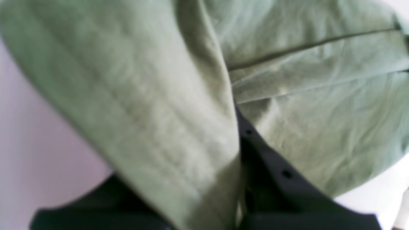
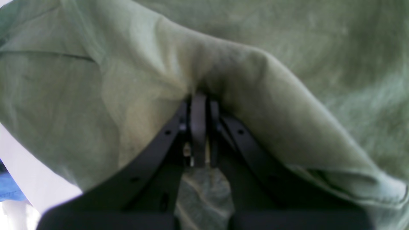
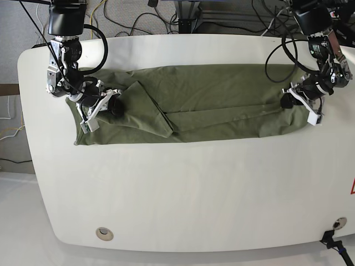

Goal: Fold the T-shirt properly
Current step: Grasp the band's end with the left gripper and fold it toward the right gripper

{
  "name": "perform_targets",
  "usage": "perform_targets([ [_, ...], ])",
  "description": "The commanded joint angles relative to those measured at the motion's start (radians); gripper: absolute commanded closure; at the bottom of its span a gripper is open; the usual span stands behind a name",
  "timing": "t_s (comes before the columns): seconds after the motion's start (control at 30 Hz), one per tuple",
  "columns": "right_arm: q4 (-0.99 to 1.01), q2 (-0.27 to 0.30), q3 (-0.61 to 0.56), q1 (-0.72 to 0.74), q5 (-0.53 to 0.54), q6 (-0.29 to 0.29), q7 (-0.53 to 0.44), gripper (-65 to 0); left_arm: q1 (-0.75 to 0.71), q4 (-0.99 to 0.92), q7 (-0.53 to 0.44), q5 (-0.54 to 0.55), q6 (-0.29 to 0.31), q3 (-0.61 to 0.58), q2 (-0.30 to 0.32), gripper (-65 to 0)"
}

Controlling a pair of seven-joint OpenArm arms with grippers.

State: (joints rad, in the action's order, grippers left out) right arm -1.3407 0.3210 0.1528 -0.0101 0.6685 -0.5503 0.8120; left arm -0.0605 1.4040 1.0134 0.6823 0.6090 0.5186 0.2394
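Right hand [image 3: 115, 106] low at one end of T-shirt [image 3: 211, 105], clamping fabric, left hand [image 3: 289, 100] gripping the opposite end

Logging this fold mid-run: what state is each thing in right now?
T-shirt: partly folded into a long band across the table, wrinkled, held at both ends.
Right gripper: shut on T-shirt, fabric pinched.
Left gripper: at the shirt's other end, fabric draped over it; nearly shut.

The white rounded tabletop [image 3: 183, 199] carries one thing: the plain olive-green short-sleeved cotton T-shirt [image 3: 222, 105], lying as a wide folded band across its 12 o'clock half. A small round metal fitting [image 3: 103, 233] sits toward 7 o'clock.
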Motion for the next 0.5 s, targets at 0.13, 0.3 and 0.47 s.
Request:
perform_targets([
  [0.13, -0.003, 0.007, 0.000, -0.003, -0.040, 0.012, 0.043, 0.0, -0.011, 0.108, -0.018, 0.213, 0.007, -0.166, 0.008, 0.0],
  [0.3, -0.003, -0.010, 0.000, -0.003, -0.040, 0.012, 0.043, 0.0, 0.000, 0.102, -0.020, 0.264, 0.004, -0.328, -0.122, 0.0],
  [0.47, -0.003, -0.026, -0.002, -0.003, -0.040, 0.012, 0.043, 0.0, 0.031, 0.079, -0.020, 0.175, 0.004, -0.380, -0.297, 0.0],
])
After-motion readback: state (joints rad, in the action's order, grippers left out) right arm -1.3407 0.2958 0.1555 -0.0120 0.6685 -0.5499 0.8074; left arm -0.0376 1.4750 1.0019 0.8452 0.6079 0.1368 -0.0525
